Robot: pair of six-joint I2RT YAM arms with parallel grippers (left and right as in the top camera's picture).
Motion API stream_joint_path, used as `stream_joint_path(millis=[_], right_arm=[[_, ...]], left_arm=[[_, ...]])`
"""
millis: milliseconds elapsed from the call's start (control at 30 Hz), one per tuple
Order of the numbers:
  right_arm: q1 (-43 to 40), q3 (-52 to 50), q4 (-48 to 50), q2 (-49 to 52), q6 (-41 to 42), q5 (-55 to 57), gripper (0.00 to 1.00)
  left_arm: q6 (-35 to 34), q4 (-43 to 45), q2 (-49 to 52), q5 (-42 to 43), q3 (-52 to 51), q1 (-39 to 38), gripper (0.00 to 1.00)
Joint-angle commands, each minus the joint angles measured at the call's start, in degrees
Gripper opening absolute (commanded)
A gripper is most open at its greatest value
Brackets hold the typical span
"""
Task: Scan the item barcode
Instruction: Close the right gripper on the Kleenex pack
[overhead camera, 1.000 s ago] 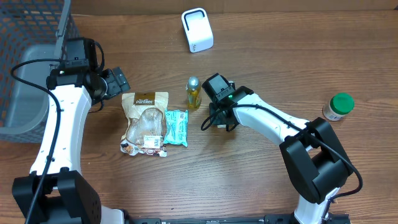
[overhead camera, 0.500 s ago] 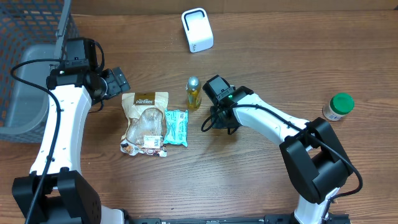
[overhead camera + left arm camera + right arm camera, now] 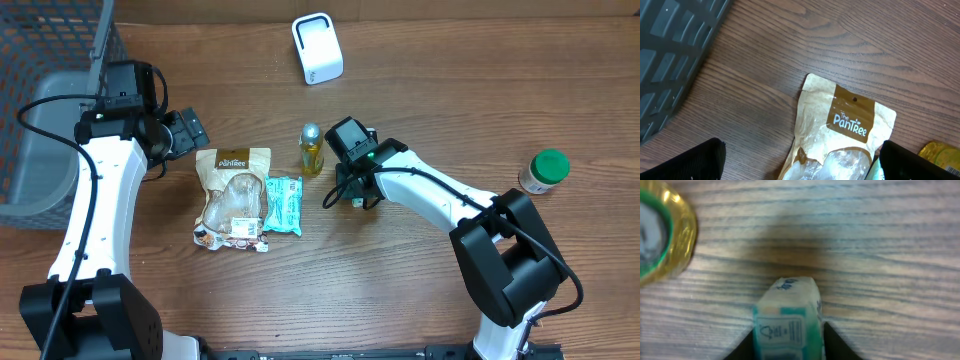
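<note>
Now right claw [image 3: 788, 347] pointing down, pinching teal carton [image 3: 786, 322]; left claw [image 3: 805, 160] spread wide by snack pouch [image 3: 840, 130].

Brown wood-grain table [image 3: 300, 300], white scanner [image 3: 317, 48] at twelve o'clock, tan-and-brown pouch [image 3: 232, 195], teal packet [image 3: 283, 204], yellow bottle [image 3: 311, 152], green-lidded jar [image 3: 545, 170], white-and-teal box [image 3: 786, 325].

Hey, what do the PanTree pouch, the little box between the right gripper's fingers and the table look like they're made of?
PanTree pouch: kraft-look paper, matte tan, with a glossy clear plastic window that glints.
Little box: probably printed cardboard, matte white and teal, with folded edges.
Table: wood or wood-look laminate, smooth, grain lines visible; which one is unclear.
</note>
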Motion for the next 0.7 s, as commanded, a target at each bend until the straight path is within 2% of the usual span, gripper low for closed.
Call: stream_joint_path(millis=[0, 100, 133, 167, 200, 300, 600, 633, 667], right_arm=[[-0.20, -0.28, 0.26, 0.04, 0.22, 1.29, 0.17], [-0.20, -0.28, 0.26, 0.04, 0.22, 1.68, 0.17], [-0.20, -0.28, 0.28, 0.04, 0.20, 1.73, 0.24], [-0.22, -0.28, 0.35, 0.04, 0.20, 1.79, 0.40], [-0.20, -0.28, 0.50, 0.04, 0.20, 2.21, 0.46], [-0.20, -0.31, 1.62, 0.04, 0.20, 3.54, 0.54], [-0.20, -0.31, 5.68, 0.04, 0.22, 5.75, 0.51], [-0.20, -0.31, 5.66, 0.04, 0.22, 5.75, 0.48], [-0.20, -0.31, 5.64, 0.04, 0.22, 5.75, 0.39]], left_arm=[[0.44, 0.07, -0.61, 0.26, 0.70, -0.11, 1.00], [0.44, 0.07, -0.61, 0.26, 0.70, -0.11, 1.00], [0.44, 0.09, -0.61, 0.26, 0.70, -0.11, 1.00], [0.44, 0.07, -0.61, 0.26, 0.70, -0.11, 1.00], [0.44, 0.09, -0.61, 0.26, 0.70, -0.11, 1.00], [0.44, 0.07, -0.61, 0.26, 0.70, -0.11, 1.00], [0.44, 0.07, -0.61, 0.26, 0.70, -0.11, 1.00], [0.44, 0.07, -0.61, 0.26, 0.70, -0.11, 1.00], [0.44, 0.07, -0.61, 0.26, 0.70, -0.11, 1.00]])
